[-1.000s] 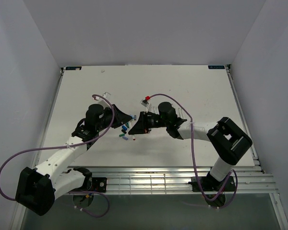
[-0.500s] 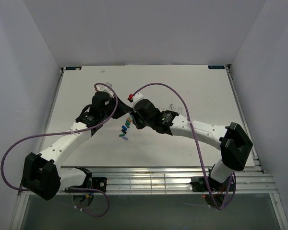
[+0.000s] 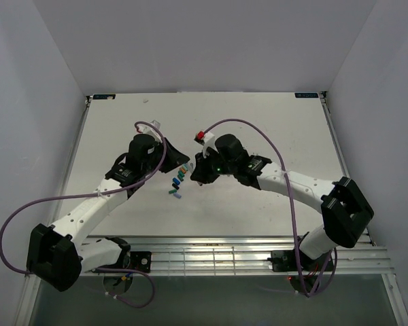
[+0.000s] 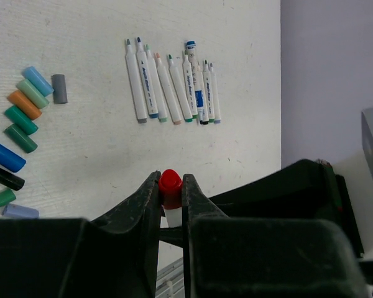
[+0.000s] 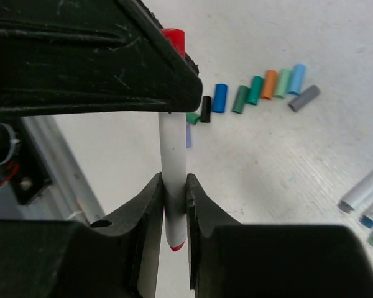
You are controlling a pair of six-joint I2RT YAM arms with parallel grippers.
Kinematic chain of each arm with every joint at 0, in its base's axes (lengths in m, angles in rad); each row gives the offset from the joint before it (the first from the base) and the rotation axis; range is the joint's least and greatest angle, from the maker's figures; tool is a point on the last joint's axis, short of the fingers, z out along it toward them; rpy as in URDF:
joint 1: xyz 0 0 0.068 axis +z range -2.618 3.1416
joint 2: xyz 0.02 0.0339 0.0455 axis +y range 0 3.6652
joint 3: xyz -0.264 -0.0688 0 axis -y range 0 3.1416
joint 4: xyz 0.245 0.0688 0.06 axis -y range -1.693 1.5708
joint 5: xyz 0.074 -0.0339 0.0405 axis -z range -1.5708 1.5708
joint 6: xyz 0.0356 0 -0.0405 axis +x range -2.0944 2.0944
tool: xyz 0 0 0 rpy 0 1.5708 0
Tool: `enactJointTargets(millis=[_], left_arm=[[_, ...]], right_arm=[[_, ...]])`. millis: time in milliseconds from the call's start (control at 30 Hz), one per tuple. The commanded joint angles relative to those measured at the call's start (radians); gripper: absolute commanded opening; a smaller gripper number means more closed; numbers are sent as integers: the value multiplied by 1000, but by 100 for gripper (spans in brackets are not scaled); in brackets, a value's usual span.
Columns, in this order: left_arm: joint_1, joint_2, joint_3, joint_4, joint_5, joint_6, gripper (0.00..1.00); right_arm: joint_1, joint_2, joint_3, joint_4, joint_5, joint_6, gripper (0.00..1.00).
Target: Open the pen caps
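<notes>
White walls hug the white table on three sides – left gripper pinching the red cap, right gripper clamped on the same pen's white barrel, both mid-table over the loose caps, well apart from every edge.

Quick diff: a second ago both grippers sat right by the row of loose caps, and now that row's still in view. The left gripper slid farther up the table. The right gripper swung out back-left, then pulled back right, with its elbow shifting toward the near-right.
</notes>
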State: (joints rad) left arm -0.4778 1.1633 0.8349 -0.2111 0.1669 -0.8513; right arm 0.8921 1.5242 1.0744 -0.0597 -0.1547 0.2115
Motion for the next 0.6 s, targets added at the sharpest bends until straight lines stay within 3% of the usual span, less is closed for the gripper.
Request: enactJointTargets(millis=[0, 100, 300, 367, 400, 467, 500, 567], left_arm=[[13, -60, -39, 4, -21, 37, 0], [13, -65, -46, 10, -38, 47, 0], [13, -63, -59, 21, -73, 60, 0], [13, -74, -68, 26, -92, 57, 0], [13, -79, -75, 26, -119, 54, 0], [13, -79, -73, 26, -139, 54, 0], [13, -79, -69, 29, -147, 52, 0], [13, -77, -68, 36, -188, 52, 0]], right_arm=[[-111, -33, -89, 247, -476, 182, 8], [-136, -32, -140, 479, -645, 375, 8], [-151, -16, -165, 596, -730, 520, 8], [-156, -4, -201, 743, -756, 642, 8], [-159, 39, -232, 999, -808, 852, 8], [-159, 53, -258, 1079, -816, 918, 8], [-159, 69, -270, 1244, -816, 1048, 8], [-159, 122, -290, 1397, -813, 1165, 8]])
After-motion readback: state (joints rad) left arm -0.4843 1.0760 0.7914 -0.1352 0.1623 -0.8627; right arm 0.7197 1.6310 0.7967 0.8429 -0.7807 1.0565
